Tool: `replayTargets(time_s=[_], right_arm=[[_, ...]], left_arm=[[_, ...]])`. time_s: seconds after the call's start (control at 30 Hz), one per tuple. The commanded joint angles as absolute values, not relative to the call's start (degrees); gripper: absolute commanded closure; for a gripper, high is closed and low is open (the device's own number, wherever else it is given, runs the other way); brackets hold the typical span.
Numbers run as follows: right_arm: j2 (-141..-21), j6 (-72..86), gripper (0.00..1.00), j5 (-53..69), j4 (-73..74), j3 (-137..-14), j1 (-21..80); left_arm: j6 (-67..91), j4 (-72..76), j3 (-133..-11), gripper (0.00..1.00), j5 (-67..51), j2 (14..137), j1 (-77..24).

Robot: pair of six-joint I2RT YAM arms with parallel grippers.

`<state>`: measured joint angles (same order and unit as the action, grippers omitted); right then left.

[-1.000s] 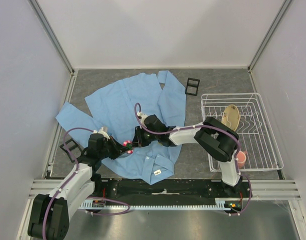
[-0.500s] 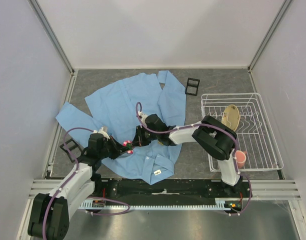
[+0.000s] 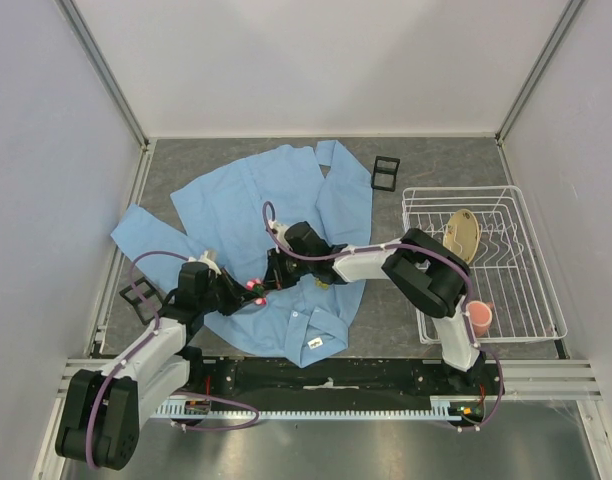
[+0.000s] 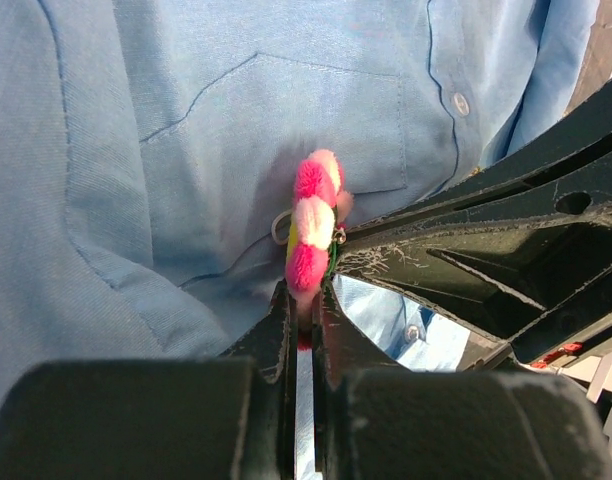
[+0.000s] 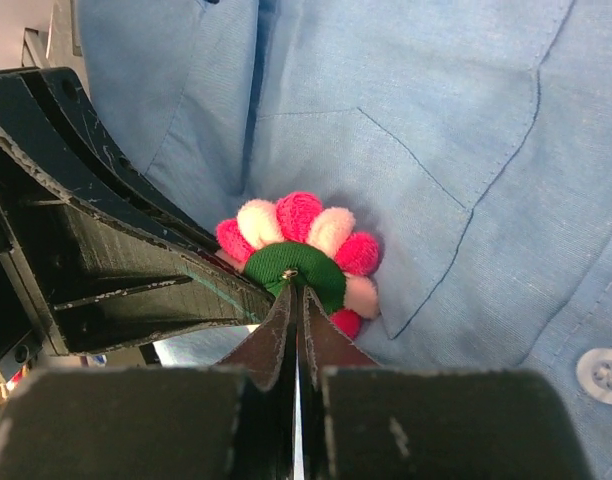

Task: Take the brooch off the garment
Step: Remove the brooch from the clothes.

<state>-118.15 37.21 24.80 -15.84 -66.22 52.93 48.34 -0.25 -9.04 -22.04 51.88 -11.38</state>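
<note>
Brooch (image 5: 304,240) pinched from both sides
Left gripper (image 4: 304,300) clamps its petals (image 4: 316,182) steady; right gripper (image 5: 294,292), closed too, nips the back clasp (image 5: 289,273), apparently to unpin the garment (image 5: 466,120).

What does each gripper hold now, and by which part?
Both hold the pink-and-white flower brooch on the light blue shirt: the left gripper by its petal edge, the right gripper by the centre of its green back.

Enclosure check | surface (image 3: 186,165): grey speckled mat, matte | back wall (image 3: 316,60), left wall (image 3: 36,200), right wall (image 3: 586,180): plain white panels | aluminium posts (image 3: 103,70) at both rear corners | aluminium rail (image 3: 546,375) along near edge | brushed metal sheet (image 3: 336,445) below | light even, shadows soft
</note>
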Motion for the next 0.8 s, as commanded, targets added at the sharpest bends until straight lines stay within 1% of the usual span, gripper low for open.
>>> replayTargets(time_s=[0.0, 0.23, 0.4, 0.5, 0.7, 0.77], right_arm=[[-122.96, 32.26, 1.0, 21.1, -11.08, -69.77, 55.37], [-125.16, 29.01, 1.0, 17.41, -2.12, -74.71, 58.09], [-123.93, 25.85, 1.0, 18.19, -1.41, -74.88, 58.97], [-123.84, 23.04, 1.0, 20.82, -1.58, -75.14, 59.5], [-124.89, 14.78, 1.0, 22.85, -0.09, -78.48, 61.25], [-125.33, 10.93, 1.0, 21.8, 1.48, -79.45, 61.78]], left_arm=[[45.7, -1.05, -9.49, 0.98, -24.96, 53.17, -13.18], [45.62, -1.14, -9.93, 0.98, -24.96, 53.09, -13.36], [45.62, -1.49, -10.11, 0.98, -24.96, 52.82, -13.36], [45.27, -1.76, -10.63, 0.98, -24.96, 52.82, -13.45], [45.18, -1.93, -10.81, 0.98, -25.05, 52.82, -13.45], [45.09, -1.85, -10.72, 0.98, -25.05, 52.82, -13.36]])
